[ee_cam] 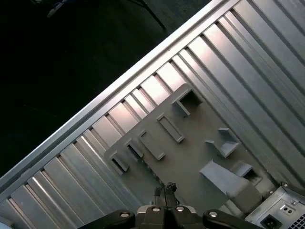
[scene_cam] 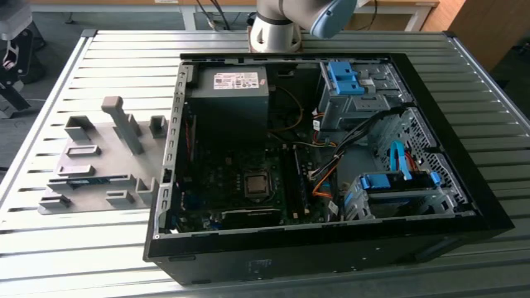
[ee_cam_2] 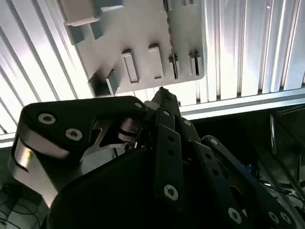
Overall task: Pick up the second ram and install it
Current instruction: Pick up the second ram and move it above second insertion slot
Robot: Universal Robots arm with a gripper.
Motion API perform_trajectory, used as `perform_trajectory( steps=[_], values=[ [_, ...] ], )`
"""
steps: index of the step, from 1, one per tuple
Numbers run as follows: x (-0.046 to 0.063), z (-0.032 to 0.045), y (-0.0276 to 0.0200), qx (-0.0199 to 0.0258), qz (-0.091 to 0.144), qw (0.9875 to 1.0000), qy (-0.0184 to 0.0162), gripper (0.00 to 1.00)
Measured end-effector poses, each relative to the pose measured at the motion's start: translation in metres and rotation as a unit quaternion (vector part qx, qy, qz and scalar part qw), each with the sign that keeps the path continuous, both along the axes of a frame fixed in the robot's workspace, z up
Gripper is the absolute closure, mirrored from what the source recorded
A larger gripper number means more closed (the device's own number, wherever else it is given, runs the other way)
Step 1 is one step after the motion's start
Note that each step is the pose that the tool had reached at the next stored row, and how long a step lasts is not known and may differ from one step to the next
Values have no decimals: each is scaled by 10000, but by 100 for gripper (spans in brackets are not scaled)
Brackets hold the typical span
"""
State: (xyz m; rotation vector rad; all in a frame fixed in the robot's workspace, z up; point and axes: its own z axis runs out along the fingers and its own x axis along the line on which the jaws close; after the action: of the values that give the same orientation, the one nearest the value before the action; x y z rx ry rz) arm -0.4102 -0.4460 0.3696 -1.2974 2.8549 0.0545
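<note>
My gripper (ee_cam: 164,187) hung clenched on nothing over the grey holder plate (ee_cam: 190,157), ribbed table (ee_cam: 248,57) running open to its edge ahead, while the exterior view caught the second ram (scene_cam: 89,180) slotted below me, beside the computer case (scene_cam: 331,261).

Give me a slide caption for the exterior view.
Open computer case on the slatted table, blue ram stick resting in the grey holder tray beside it.
</note>
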Motion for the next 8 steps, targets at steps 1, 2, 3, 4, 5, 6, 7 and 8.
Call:
perform_trajectory(
  steps=[1, 2, 3, 4, 5, 6, 7, 8],
  values=[
    [0, -3, 0, 0, 82, 10000, 0, 89],
    [0, -7, 0, -1, 174, 9998, 0, 89],
    [0, -10, 0, -1, 254, 9997, 0, 89],
    [0, -13, 0, -1, 340, 9994, 0, 89],
    [0, -16, 0, -2, 419, 9991, 0, 89],
    [0, -19, 0, -2, 502, 9987, 0, 89],
    [0, -22, 0, -3, 583, 9983, 0, 89],
    [0, -25, 0, -3, 671, 9977, 0, 89]
  ],
)
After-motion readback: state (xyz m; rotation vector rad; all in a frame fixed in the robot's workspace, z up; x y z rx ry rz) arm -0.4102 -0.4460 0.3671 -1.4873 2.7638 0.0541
